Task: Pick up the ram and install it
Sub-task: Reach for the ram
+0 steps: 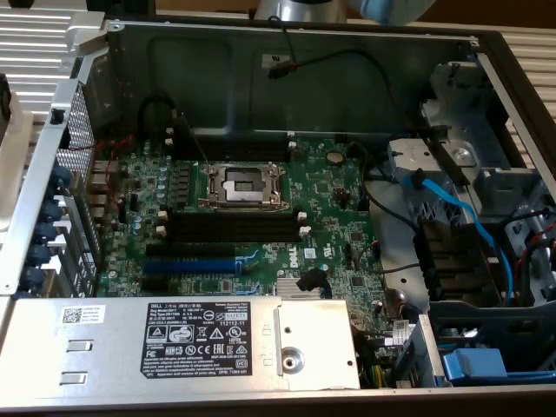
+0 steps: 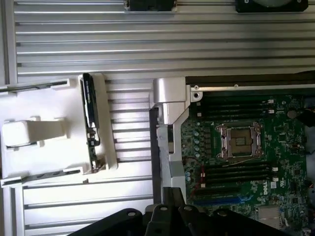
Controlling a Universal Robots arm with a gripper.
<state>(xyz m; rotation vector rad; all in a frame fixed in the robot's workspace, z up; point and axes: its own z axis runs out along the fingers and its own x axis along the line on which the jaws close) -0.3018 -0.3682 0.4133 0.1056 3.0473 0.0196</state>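
Observation:
The ram [image 2: 89,118] is a long dark circuit-board stick standing on its edge in a white holder [image 2: 44,130], on the slotted aluminium table outside the computer case. My gripper [image 2: 171,209] is shut with nothing in it. It hangs over the case's metal edge, between the holder and the motherboard [image 2: 246,147], well apart from the ram. Black memory slots [image 1: 230,228] with white end clips lie beside the CPU socket [image 1: 243,184] on the motherboard [image 1: 321,200], and they look bare.
The open case has tall metal walls [image 1: 287,78] around the board. A grey power supply [image 1: 200,343] sits along one side, and a drive bay with blue cables [image 1: 452,213] fills the exterior view's right. A blue expansion slot [image 1: 189,263] lies near the memory slots.

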